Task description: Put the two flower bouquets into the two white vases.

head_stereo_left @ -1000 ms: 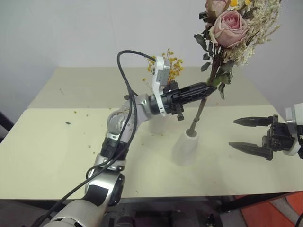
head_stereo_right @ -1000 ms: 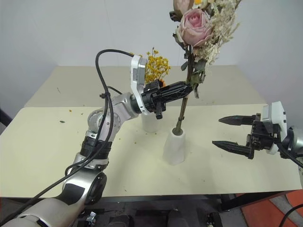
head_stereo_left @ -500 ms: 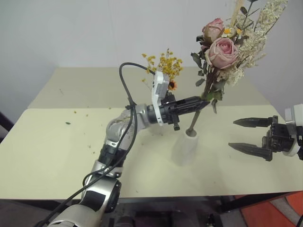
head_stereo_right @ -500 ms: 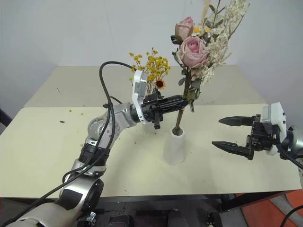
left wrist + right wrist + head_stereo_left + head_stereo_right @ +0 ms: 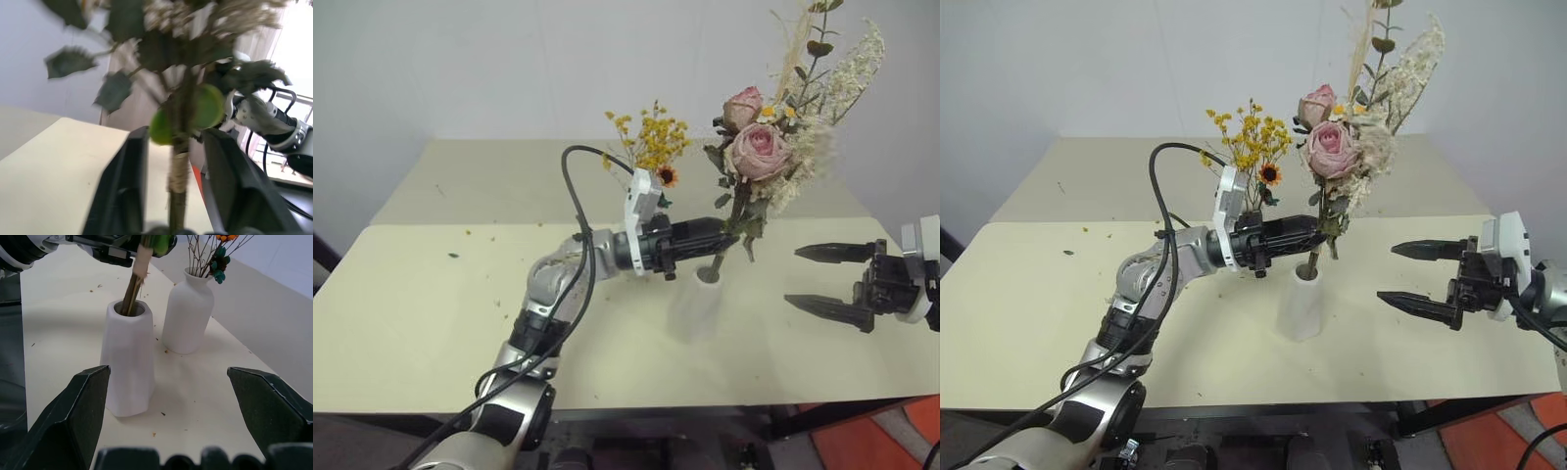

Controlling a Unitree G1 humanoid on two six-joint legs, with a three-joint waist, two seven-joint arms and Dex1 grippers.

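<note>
The rose bouquet [image 5: 1337, 157] stands with its stems down inside the tapered vase [image 5: 1301, 304] near the middle of the surface [image 5: 1038, 294], its head leaning toward the robot's right. The left gripper [image 5: 1307, 235] sits level around the stems just above the vase mouth; in the left wrist view its jaws stand apart on either side of the wrapped stems with a gap showing, so the grip looks released rather than clamped. The yellow bouquet [image 5: 1249, 147] is already in the bottle-shaped vase [image 5: 188, 318], which stands just behind the tapered one. The right gripper [image 5: 1420, 279] hangs off to the robot's right, well apart from both vases, its jaws wide apart and holding nothing. The task looks nearly done, and the risks lie in the retreat. The bouquet is top-heavy and tilted, so it may swing further over once free, and a narrow, light vase could tip with it. If the left arm pulls back sideways rather than straight away from the stems, a finger could catch a leaf or the wrapping and drag the bouquet out or rock the vase. The bottle-shaped vase stands close enough that the withdrawing arm could knock it too.
</note>
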